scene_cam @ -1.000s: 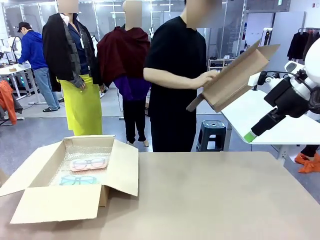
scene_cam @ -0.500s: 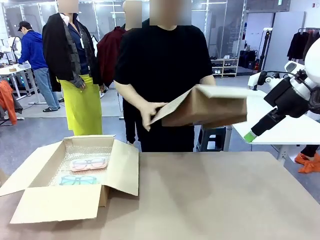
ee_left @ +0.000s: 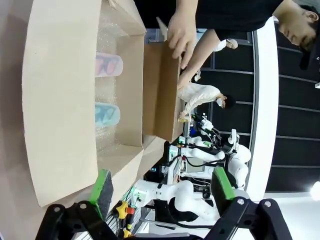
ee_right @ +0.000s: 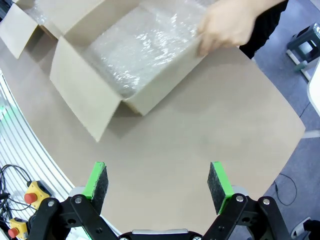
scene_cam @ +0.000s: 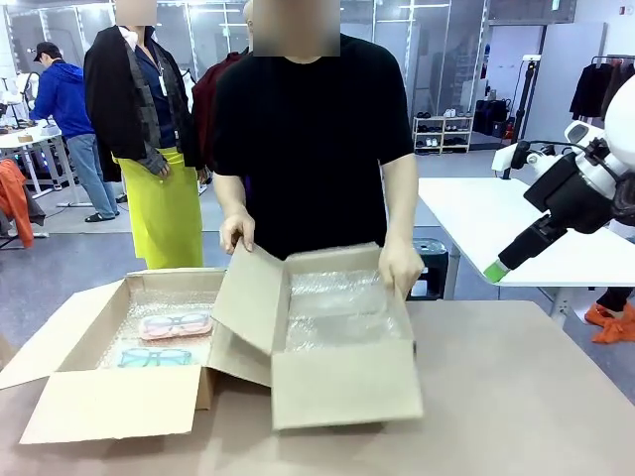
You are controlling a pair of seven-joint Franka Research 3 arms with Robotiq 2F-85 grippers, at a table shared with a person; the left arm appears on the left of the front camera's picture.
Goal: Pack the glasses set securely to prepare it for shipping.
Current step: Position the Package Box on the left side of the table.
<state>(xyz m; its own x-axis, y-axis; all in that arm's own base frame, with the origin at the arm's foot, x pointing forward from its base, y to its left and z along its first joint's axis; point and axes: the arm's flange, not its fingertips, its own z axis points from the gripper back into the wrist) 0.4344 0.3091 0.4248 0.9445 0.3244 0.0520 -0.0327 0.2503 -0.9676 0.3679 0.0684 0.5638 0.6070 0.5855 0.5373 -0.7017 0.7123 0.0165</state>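
The pink case and the mint case lie on bubble wrap in the left box, probably light, smooth and fragile, best gripped across the short sides, while both the left gripper and the right gripper are wide apart and empty.

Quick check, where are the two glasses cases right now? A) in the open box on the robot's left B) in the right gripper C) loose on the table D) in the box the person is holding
A: the pink case and the mint case lie on bubble wrap in the left box; the box the person is holding has just bubble wrap inside.
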